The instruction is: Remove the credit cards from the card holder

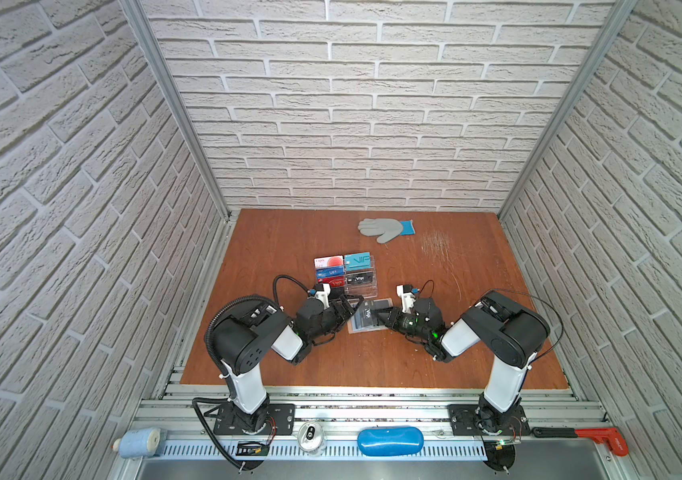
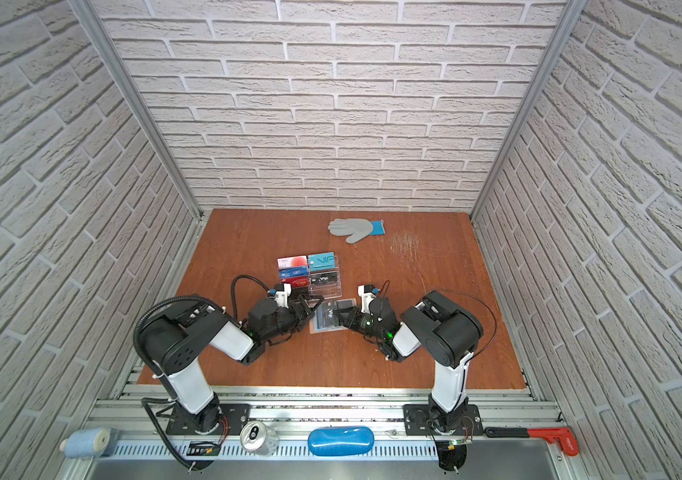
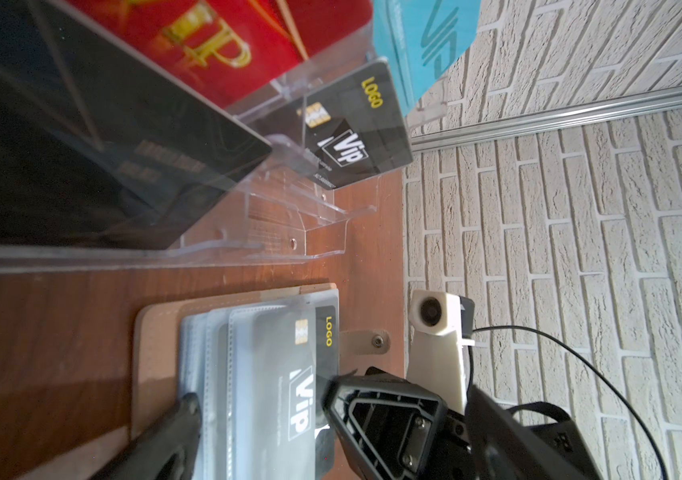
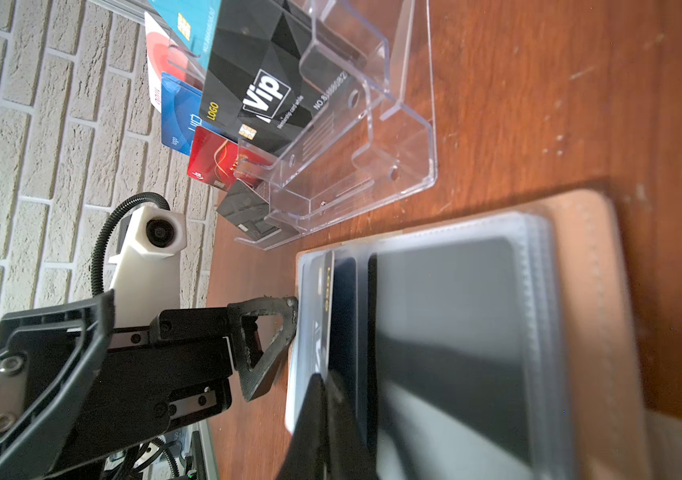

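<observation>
The tan card holder lies open on the table between both grippers, its clear sleeve pages facing up. A black VIP credit card sits in the top sleeve, one edge sticking out. My right gripper is shut on that edge. My left gripper stands wide open across the holder; one of its fingers touches the sleeve pages.
A clear acrylic stand behind the holder carries white-red, teal, blue, black and red cards. A grey glove lies at the back. On the front rail are a roll, a can, a blue case and a red tool.
</observation>
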Controlling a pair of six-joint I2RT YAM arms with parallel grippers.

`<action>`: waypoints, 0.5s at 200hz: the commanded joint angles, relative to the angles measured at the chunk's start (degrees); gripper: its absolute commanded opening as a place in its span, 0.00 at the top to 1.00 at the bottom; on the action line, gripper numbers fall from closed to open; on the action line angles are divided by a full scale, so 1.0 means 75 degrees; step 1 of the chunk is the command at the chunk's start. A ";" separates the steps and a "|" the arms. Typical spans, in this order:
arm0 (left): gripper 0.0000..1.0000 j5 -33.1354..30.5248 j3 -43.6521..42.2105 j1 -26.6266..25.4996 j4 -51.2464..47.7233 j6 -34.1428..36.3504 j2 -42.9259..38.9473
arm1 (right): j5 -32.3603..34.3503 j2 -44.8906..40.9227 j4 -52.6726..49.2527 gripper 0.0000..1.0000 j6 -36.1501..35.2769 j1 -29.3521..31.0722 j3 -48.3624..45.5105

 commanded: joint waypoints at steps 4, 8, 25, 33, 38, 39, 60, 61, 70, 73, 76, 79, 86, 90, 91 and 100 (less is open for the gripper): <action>0.02 0.0013 -0.0146 0.0047 -0.0797 0.0136 0.0124 | -0.0027 -0.0152 0.0332 0.94 -0.0128 -0.0126 -0.0112; 0.02 0.0013 -0.0146 0.0036 -0.0797 0.0141 0.0120 | -0.0023 -0.0163 0.0305 0.94 -0.0136 -0.0135 -0.0114; 0.02 0.0027 -0.0146 0.0053 -0.0797 0.0158 0.0115 | -0.0027 -0.0242 0.0202 0.94 -0.0196 -0.0181 -0.0137; 0.02 0.0027 -0.0134 0.0055 -0.0808 0.0165 0.0120 | -0.0032 -0.0297 0.0121 0.94 -0.0232 -0.0205 -0.0143; 0.02 0.0027 -0.0140 0.0062 -0.0818 0.0169 0.0110 | -0.0019 -0.0330 0.0077 0.94 -0.0256 -0.0217 -0.0149; 0.02 0.0031 -0.0131 0.0059 -0.0825 0.0164 0.0115 | -0.0020 -0.0338 0.0066 0.94 -0.0261 -0.0220 -0.0155; 0.02 0.0060 -0.0134 0.0101 -0.0872 0.0211 0.0108 | -0.0032 -0.0532 -0.0155 0.94 -0.0358 -0.0287 -0.0173; 0.02 0.0054 -0.0134 0.0102 -0.0876 0.0214 0.0108 | -0.0032 -0.0538 -0.0167 0.94 -0.0359 -0.0290 -0.0173; 0.02 0.0071 -0.0134 0.0113 -0.0905 0.0227 0.0094 | -0.0037 -0.0634 -0.0284 0.94 -0.0411 -0.0316 -0.0184; 0.02 0.0080 -0.0124 0.0114 -0.0922 0.0229 0.0096 | -0.0034 -0.0669 -0.0327 0.94 -0.0426 -0.0325 -0.0184; 0.02 0.0078 -0.0123 0.0109 -0.0935 0.0244 0.0086 | -0.0039 -0.0698 -0.0376 0.94 -0.0446 -0.0342 -0.0184; 0.02 0.0084 -0.0122 0.0123 -0.0947 0.0249 0.0091 | -0.0034 -0.0732 -0.0425 0.94 -0.0469 -0.0346 -0.0184; 0.02 0.0106 -0.0100 0.0136 -0.0982 0.0275 0.0090 | -0.0034 -0.0816 -0.0546 0.94 -0.0518 -0.0363 -0.0186; 0.02 0.0120 -0.0089 0.0143 -0.0993 0.0277 0.0092 | -0.0029 -0.0863 -0.0623 0.94 -0.0548 -0.0372 -0.0186; 0.02 0.0125 -0.0088 0.0146 -0.1000 0.0283 0.0088 | -0.0031 -0.0874 -0.0635 0.94 -0.0548 -0.0374 -0.0185; 0.02 0.0147 -0.0065 0.0160 -0.1033 0.0290 0.0108 | -0.0022 -0.0985 -0.0797 0.94 -0.0614 -0.0384 -0.0179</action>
